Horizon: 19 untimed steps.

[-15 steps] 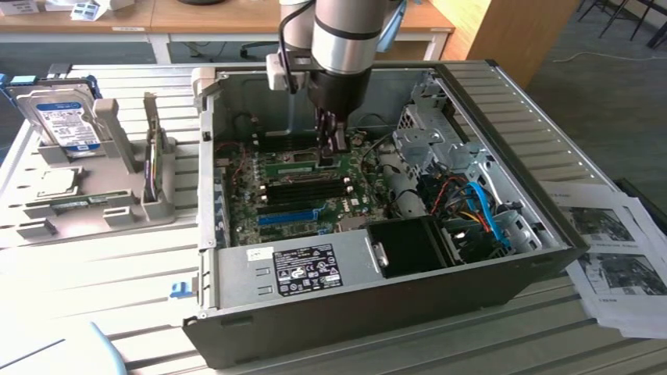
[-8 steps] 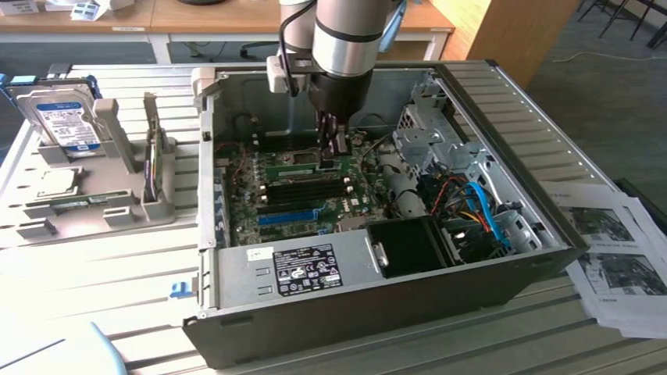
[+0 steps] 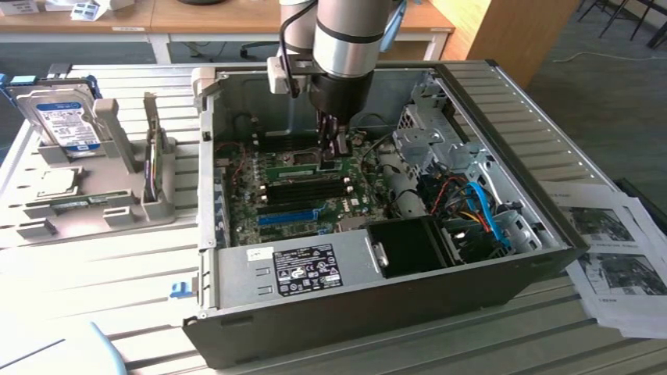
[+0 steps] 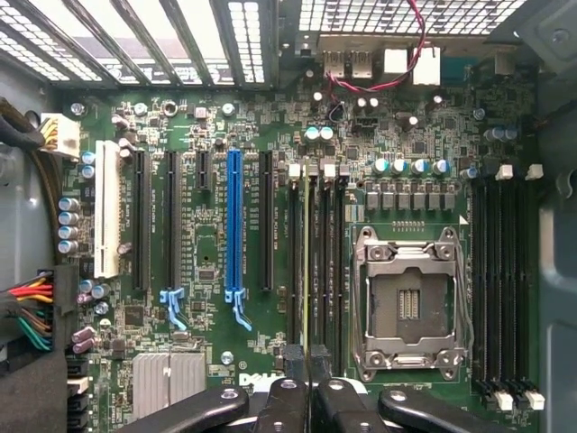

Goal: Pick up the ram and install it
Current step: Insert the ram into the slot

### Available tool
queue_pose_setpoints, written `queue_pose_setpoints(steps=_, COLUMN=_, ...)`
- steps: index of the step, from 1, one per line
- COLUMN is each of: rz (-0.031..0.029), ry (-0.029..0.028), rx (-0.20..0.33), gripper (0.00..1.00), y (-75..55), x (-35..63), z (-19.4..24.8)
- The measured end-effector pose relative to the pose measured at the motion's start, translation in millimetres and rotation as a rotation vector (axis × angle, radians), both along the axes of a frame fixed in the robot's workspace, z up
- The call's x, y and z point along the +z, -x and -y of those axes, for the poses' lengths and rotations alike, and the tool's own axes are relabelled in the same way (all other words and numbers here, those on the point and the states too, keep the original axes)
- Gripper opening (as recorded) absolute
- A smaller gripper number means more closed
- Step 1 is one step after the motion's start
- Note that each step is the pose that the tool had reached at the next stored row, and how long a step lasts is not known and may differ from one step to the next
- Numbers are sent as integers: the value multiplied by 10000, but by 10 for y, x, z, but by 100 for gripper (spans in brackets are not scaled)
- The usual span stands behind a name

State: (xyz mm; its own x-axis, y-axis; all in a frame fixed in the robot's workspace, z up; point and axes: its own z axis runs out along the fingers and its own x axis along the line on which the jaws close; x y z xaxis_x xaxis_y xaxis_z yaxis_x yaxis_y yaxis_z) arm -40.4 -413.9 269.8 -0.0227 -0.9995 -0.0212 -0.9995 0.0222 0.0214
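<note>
Inside the open computer case (image 3: 542,148), the gripper (image 4: 306,365) was closed on the ram (image 4: 306,262), held edge-on over the motherboard's memory slots (image 4: 330,262). Installing appeared to be the step in hand. Seating the stick would need it kept square to one slot.

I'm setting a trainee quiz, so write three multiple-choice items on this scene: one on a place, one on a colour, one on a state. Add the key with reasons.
1. Where is the silver hard drive with the blue-white label?
A. In the grey plastic holder, at the exterior view's left of the open black computer case
B. Inside the case
C. On the floor

2. What colour is the long plastic slot between black ones on the green motherboard?
A. Red
B. Blue
C. Yellow

3. The robot's black hand is:
A. Wide open
B. Closed on the thin green ram stick
C. Closed on a cable

Key: A, the drive stands in the holder outside the case; B, the slot is plainly blue; B, the fingers pinch the stick's edge over the motherboard.
</note>
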Motion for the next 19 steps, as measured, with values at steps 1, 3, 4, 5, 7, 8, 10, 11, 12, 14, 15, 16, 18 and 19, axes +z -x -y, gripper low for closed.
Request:
queue_pose_setpoints(steps=1, rz=0, ry=1, rx=-2, gripper=11, y=-10, x=0, z=0)
queue_pose_setpoints(steps=3, rz=1, ry=-1, rx=-2, gripper=11, y=-36, x=-1, z=0)
queue_pose_setpoints(steps=4, rz=0, ry=0, rx=-2, gripper=11, y=-46, x=-1, z=0)
queue_pose_setpoints(steps=5, rz=0, ry=0, rx=-2, gripper=11, y=-54, x=-1, z=0)
queue_pose_setpoints(steps=7, rz=0, ry=0, rx=-2, gripper=11, y=-58, x=-1, z=0)
queue_pose_setpoints(steps=8, rz=0, ry=0, rx=-3, gripper=11, y=-58, x=-1, z=0)
queue_pose_setpoints(steps=10, rz=0, ry=-1, rx=-3, gripper=11, y=-59, x=-1, z=-1)
queue_pose_setpoints(steps=11, rz=1, ry=-2, rx=-2, gripper=11, y=-60, x=-5, z=-1)
queue_pose_setpoints(steps=12, rz=1, ry=-1, rx=-2, gripper=11, y=-60, x=-10, z=-1)
queue_pose_setpoints(steps=14, rz=1, ry=0, rx=-2, gripper=11, y=-60, x=-20, z=-1)
queue_pose_setpoints(steps=15, rz=0, ry=-1, rx=-2, gripper=11, y=-60, x=-26, z=-1)
queue_pose_setpoints(steps=16, rz=0, ry=0, rx=-2, gripper=11, y=-59, x=-31, z=0)
queue_pose_setpoints(steps=18, rz=0, ry=1, rx=-2, gripper=11, y=-60, x=-40, z=0)
queue_pose_setpoints(steps=19, rz=0, ry=0, rx=-2, gripper=11, y=-60, x=-44, z=0)
